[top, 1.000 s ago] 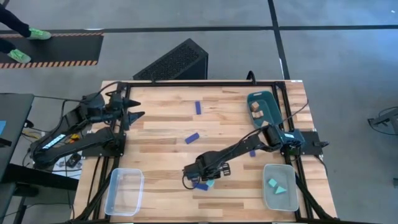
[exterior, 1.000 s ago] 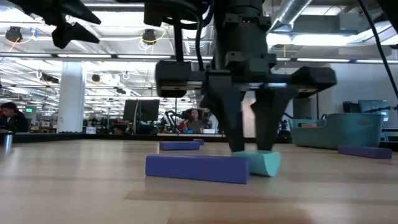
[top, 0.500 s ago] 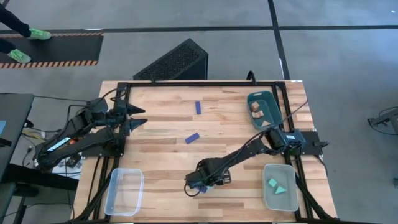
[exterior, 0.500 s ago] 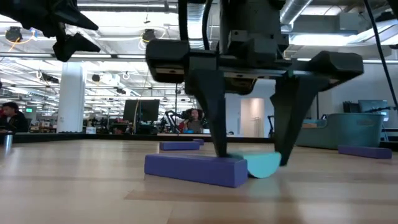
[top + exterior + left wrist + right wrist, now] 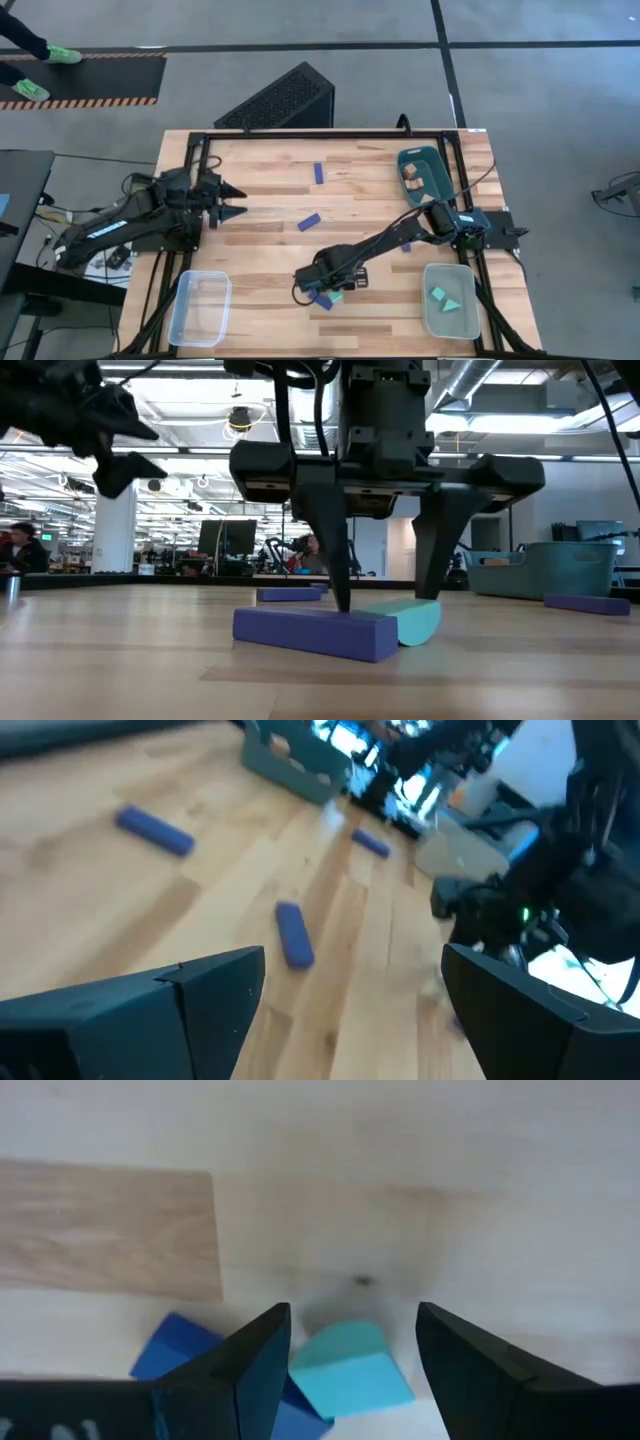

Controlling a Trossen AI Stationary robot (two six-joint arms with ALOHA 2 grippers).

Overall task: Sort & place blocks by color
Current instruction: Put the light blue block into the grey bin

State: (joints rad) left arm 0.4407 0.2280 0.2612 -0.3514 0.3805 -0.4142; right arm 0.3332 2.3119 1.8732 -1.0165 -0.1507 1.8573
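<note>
My right gripper (image 5: 326,290) is open near the table's near edge, pointing down. Its fingers (image 5: 334,560) stand on either side of a light teal block (image 5: 350,1370). That block (image 5: 415,620) lies tilted, one end against a dark blue bar (image 5: 314,632). My left gripper (image 5: 235,200) hovers open over the table's left part. More blue bars lie at mid-table (image 5: 308,221) and toward the far edge (image 5: 318,172). The dark teal bin (image 5: 432,160) holds pale wood pieces (image 5: 412,172). The right clear tray (image 5: 470,318) holds teal pieces (image 5: 438,293). My right gripper (image 5: 352,1315) comes at the teal block from above with its fingers spread on both sides. One finger (image 5: 262,1365) stands close beside the block's edge (image 5: 298,1363); I cannot tell whether it touches. The block rests on the table and against the blue bar.
An empty clear tray (image 5: 200,305) sits at the near left corner. A third blue bar (image 5: 406,246) shows beside the right arm. The left wrist view shows three blue bars (image 5: 293,933) (image 5: 155,828) ahead on bare wood.
My right gripper has opened its fingers wider around the teal block and risen slightly; the block now sits tilted against the blue bar. My left gripper has moved toward the table's near edge and the middle, coming lower, still open.
</note>
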